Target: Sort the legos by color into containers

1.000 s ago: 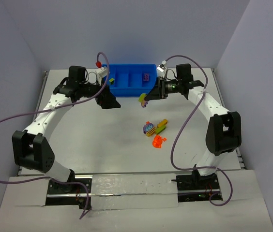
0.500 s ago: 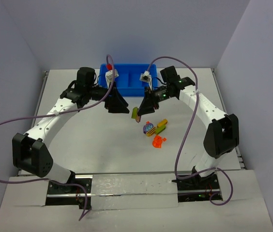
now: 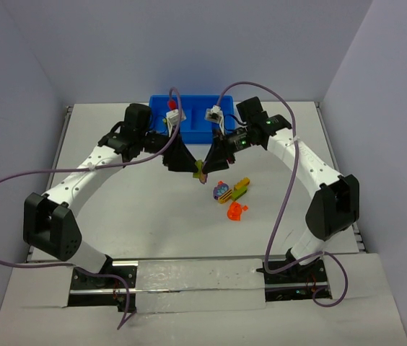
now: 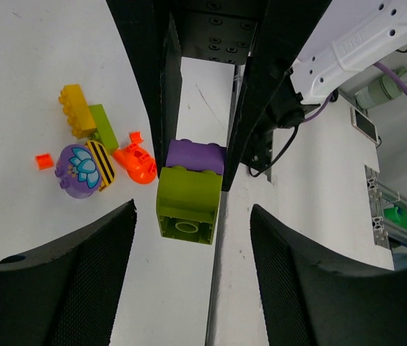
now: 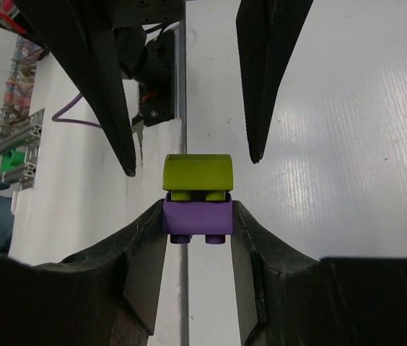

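My right gripper is shut on the purple brick of a two-brick stack, with an olive-green brick on its far end. It holds the stack above the table in front of the blue bin. My left gripper is open and faces it. Its fingers flank the green brick without touching it. The purple brick sits between the right gripper's fingers.
Loose on the table lie a round purple flower piece, a yellow and green stack and translucent orange pieces. They also show in the left wrist view, the flower piece among them. Both arms partly hide the bin.
Both arms have swung from the bin toward the table's middle. The right gripper carried the purple-green stack there, and the open left gripper closed in on it.
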`<state>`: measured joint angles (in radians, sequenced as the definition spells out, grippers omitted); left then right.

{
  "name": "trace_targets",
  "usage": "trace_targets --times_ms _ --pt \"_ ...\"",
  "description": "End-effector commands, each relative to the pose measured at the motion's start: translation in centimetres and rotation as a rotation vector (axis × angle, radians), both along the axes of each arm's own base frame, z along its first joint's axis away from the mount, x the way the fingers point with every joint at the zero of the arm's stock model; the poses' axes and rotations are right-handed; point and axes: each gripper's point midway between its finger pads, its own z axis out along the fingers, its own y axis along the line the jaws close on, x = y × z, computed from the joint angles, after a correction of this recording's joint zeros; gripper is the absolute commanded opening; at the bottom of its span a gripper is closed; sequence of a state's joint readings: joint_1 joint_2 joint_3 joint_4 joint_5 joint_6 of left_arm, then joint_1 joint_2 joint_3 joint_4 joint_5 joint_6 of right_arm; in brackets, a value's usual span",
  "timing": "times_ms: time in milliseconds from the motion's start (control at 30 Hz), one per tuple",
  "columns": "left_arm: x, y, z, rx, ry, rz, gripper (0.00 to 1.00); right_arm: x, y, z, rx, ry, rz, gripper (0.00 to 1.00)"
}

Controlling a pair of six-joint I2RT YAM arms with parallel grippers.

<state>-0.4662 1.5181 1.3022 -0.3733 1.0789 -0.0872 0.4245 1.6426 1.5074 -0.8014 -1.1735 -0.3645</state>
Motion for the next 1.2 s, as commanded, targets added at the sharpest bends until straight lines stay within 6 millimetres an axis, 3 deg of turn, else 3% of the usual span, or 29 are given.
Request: trace_targets --times_ms 0,200,300,433,833,967,1000,1167 --pt "-0.4 -0.4 1.1 -0.028 -0.03 -0.05 0.66 -1.4 0.4 4.0 0.068 -0.092 0.039 0.0" --pt "-0.9 -0.4 1.2 -0.037 -0.023 -0.071 0.48 -1.5 0.5 4.0 0.065 -0.09 0.041 0.0" --pt "-0.9 -0.3 1.0 -0.035 -0.022 -0.074 0.35 -1.6 0.5 4.1 0.066 -0.093 0.041 0.0" --pt "-0.5 0.4 0.1 -0.009 -0.014 -0.046 0.03 -1.5 0.3 4.0 0.058 -0.103 0.034 0.0" --pt "5.8 8.2 -2.0 0.109 -0.094 0.137 0.0 -0.3 -2.8 2.2 -0.013 -0.099 -0.025 0.0" --pt "13.3 11.0 -2.0 0.242 -0.231 0.466 0.0 1.2 -3.7 1.4 -0.045 -0.099 -0.08 0.0" --pt "16.4 12.2 -1.4 0.28 -0.297 0.604 0.0 2.2 -3.9 1.4 -0.056 -0.115 -0.111 0.0" --pt "24.6 15.1 0.2 0.327 -0.366 0.93 0.0 5.5 -4.6 1.4 -0.11 -0.131 -0.268 0.0"
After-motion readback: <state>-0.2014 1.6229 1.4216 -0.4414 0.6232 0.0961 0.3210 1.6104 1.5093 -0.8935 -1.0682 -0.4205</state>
